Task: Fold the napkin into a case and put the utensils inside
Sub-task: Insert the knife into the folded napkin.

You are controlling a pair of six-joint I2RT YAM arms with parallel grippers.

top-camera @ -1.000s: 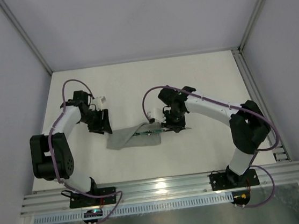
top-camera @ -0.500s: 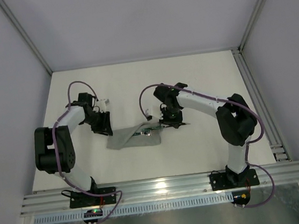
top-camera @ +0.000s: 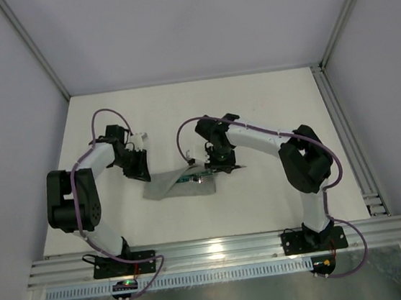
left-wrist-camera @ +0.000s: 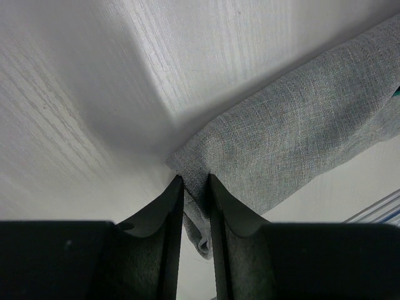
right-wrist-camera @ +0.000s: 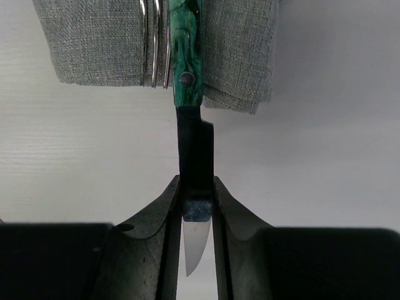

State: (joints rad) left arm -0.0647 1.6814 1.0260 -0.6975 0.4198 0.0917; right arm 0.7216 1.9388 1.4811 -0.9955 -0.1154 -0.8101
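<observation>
The left arm (top-camera: 81,179) is folded back at the elbow, its forearm angled in over the surface (top-camera: 267,99). The left gripper (left-wrist-camera: 195,190) is down at the left end of the napkin (left-wrist-camera: 294,131), jaws pinching a ridge of the grey cloth. The right arm (top-camera: 264,137) stretches low toward the left, and the right gripper (right-wrist-camera: 197,203) has its jaws pressed on the blade of the knife (right-wrist-camera: 195,150), the tip showing between them on the wrist side. There is one folded napkin, one knife and one fork (right-wrist-camera: 154,50). The teal knife handle and the fork's tines lie side by side on the cloth. The napkin sits mid-surface, well apart from every edge and from the rails (top-camera: 219,251) at the near side
</observation>
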